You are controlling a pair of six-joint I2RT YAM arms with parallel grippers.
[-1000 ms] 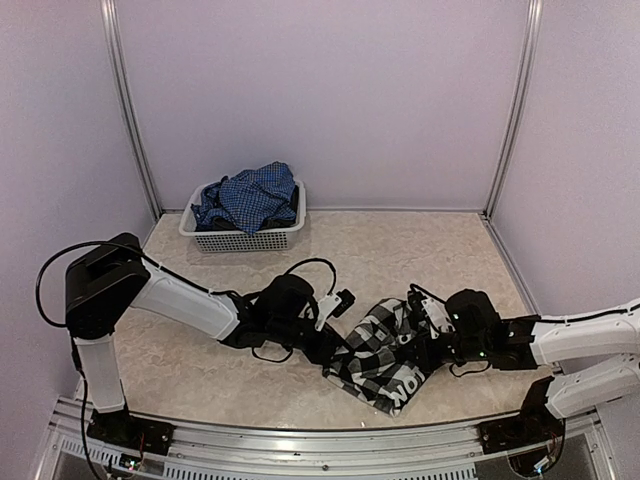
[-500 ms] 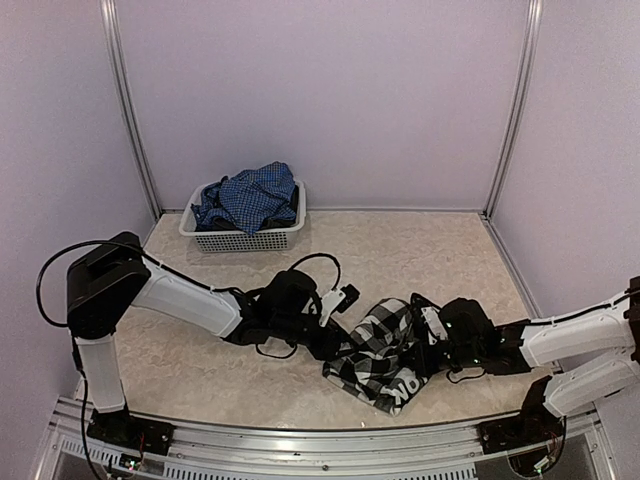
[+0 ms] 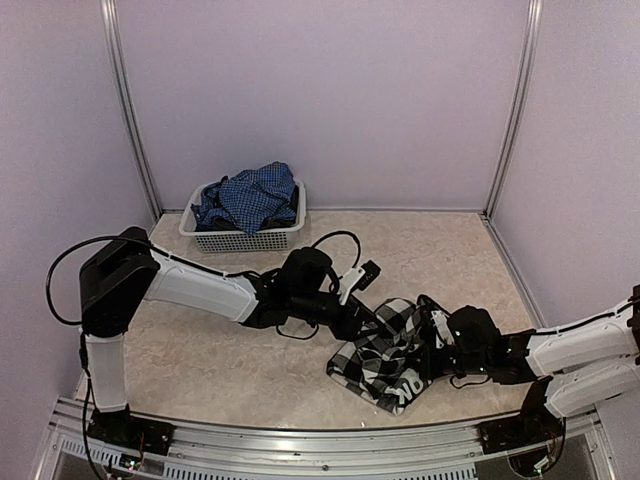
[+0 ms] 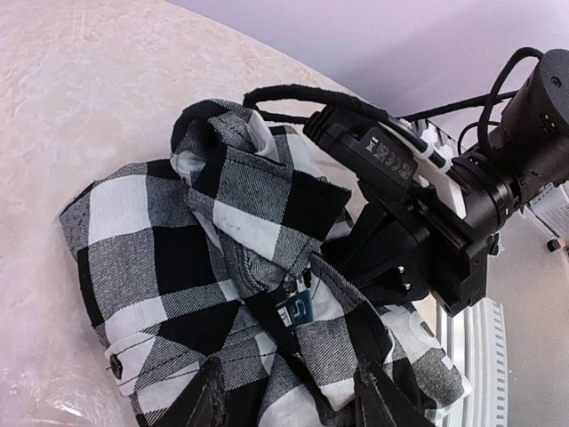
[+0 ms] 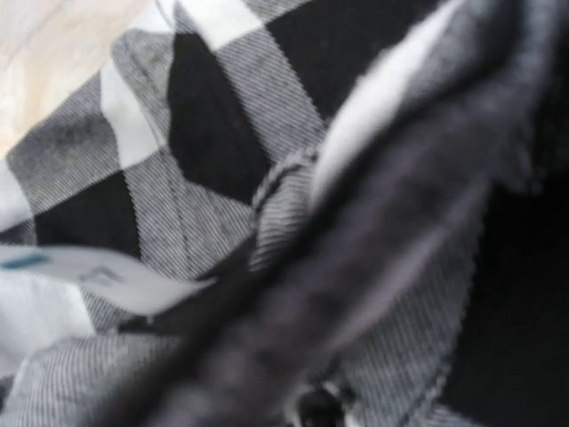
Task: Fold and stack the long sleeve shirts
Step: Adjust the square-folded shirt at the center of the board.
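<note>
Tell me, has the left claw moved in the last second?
Yes. Seen from above, the left gripper, part open over the black-and-white shirt, has slid farther right of the white basket and up toward the back wall.

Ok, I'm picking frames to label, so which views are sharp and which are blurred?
Top view: even light, soft shadows, checked shirt crisp. Left wrist view: sharp on the cloth, some sheen on the table. Right wrist view: pressed too close, mostly out of focus, a dark fuzzy band crossing the frame.
</note>
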